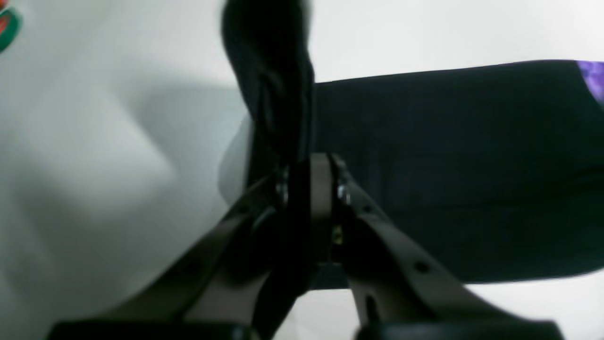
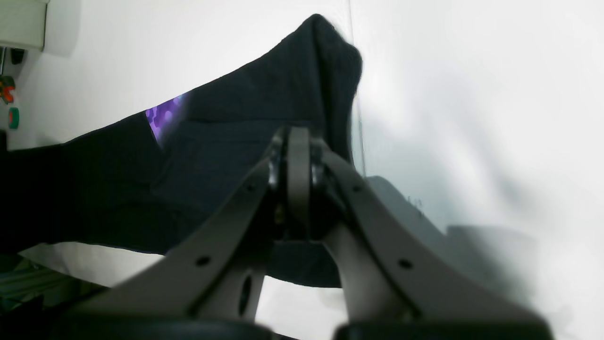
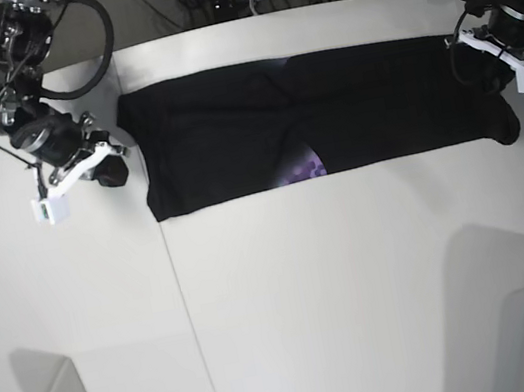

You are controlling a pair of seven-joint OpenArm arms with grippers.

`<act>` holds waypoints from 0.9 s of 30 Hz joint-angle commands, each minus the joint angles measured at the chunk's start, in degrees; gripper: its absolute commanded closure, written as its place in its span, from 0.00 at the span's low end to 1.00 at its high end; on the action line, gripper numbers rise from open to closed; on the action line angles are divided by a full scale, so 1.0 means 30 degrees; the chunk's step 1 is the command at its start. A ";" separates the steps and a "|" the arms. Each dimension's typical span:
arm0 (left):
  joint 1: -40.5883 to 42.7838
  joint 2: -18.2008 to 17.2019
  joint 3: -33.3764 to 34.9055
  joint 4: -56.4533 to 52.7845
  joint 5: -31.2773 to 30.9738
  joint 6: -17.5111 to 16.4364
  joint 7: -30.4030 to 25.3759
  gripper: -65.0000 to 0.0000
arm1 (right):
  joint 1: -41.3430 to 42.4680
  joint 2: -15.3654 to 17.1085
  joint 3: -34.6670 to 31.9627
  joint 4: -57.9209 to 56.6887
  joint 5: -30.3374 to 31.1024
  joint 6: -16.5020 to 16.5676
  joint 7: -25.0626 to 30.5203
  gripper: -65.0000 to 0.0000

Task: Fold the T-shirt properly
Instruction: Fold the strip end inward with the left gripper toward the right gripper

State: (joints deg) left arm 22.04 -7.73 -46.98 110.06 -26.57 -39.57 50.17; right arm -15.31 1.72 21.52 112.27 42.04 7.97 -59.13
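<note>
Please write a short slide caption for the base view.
The left gripper grips one end of the black T-shirt.

T-shirt (image 3: 329, 113) spread on table (image 3: 309, 289), between grippers.

Base view: high overhead camera looking down on the whole surface (image 3: 288, 283), both arms at its far corners. Left wrist view: close behind the left end effector (image 1: 306, 174), looking low along the T-shirt (image 1: 448, 165). Right wrist view: equally close behind the right end effector (image 2: 298, 156). All three views share the T-shirt's purple patch (image 3: 303, 168).
</note>
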 commanded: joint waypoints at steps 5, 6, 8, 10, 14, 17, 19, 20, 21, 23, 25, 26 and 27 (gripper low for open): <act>0.0667 -0.0018 0.2430 0.0427 -0.0448 -0.0143 -0.0358 1.00 | 0.0107 0.0117 0.0051 0.0306 0.0360 0.0084 0.0327 1.00; 0.0726 0.0011 0.2781 0.0427 -0.0448 -0.0143 -0.0358 1.00 | 0.0107 0.0117 0.0051 0.0306 0.0360 0.0084 0.0327 1.00; 0.0696 0.0304 0.3162 0.0427 -0.0448 -0.0143 -0.0358 1.00 | 0.0107 0.0117 0.0051 0.0277 0.0360 0.0084 0.0327 1.00; 0.0696 0.0685 0.3455 0.0427 -0.0448 -0.0143 -0.0358 1.00 | 0.0107 0.0117 0.0051 0.0277 0.0360 0.0084 0.0327 1.00; 0.0696 0.1154 0.4686 0.0397 -0.0360 -0.0143 -0.0358 1.00 | 0.0107 0.0117 0.0051 0.0277 0.0360 0.0084 0.0327 1.00; 0.0608 0.1477 0.5477 0.0368 -0.0331 -0.0143 -0.0358 1.00 | 0.0107 0.0117 0.0051 0.0277 0.0360 0.0084 0.0327 1.00; 0.0608 0.1623 0.6005 0.0339 -0.0331 -0.0069 -0.0358 1.00 | 0.0107 0.0117 0.0051 0.0277 0.0360 0.0084 0.0327 1.00; 0.0608 0.1711 0.6239 0.0339 -0.0360 0.0429 -0.0358 1.00 | 0.0107 0.0117 0.0051 0.0277 0.0360 0.0084 0.0327 1.00; 0.0579 0.1711 0.6474 0.0339 -0.0478 0.0839 -0.0358 1.00 | 0.0107 0.0117 0.0051 0.0277 0.0360 0.0084 0.0327 1.00; 0.0550 0.1740 0.7089 0.0339 -0.0478 0.1249 -0.0358 1.00 | 0.0107 0.0117 0.0051 0.0277 0.0360 0.0084 0.0327 1.00; 0.0491 0.1770 0.7499 0.0309 -0.0478 0.1308 -0.0358 1.00 | 0.0107 0.0117 0.0051 0.0277 0.0360 0.0084 0.0327 1.00; 0.0315 0.1887 0.7646 0.0309 -0.0478 0.1308 -0.0358 1.00 | 0.0107 0.0117 0.0051 0.0277 0.0360 0.0084 0.0327 1.00; 0.0169 0.1945 0.7704 0.0280 -0.0448 0.1308 -0.0358 1.00 | 0.0107 0.0117 0.0051 0.0277 0.0330 0.0084 0.0327 1.00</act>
State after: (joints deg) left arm 22.87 -1.72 -23.90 110.02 -26.79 -35.64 50.39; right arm -15.29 1.72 21.52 112.27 42.02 7.97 -59.16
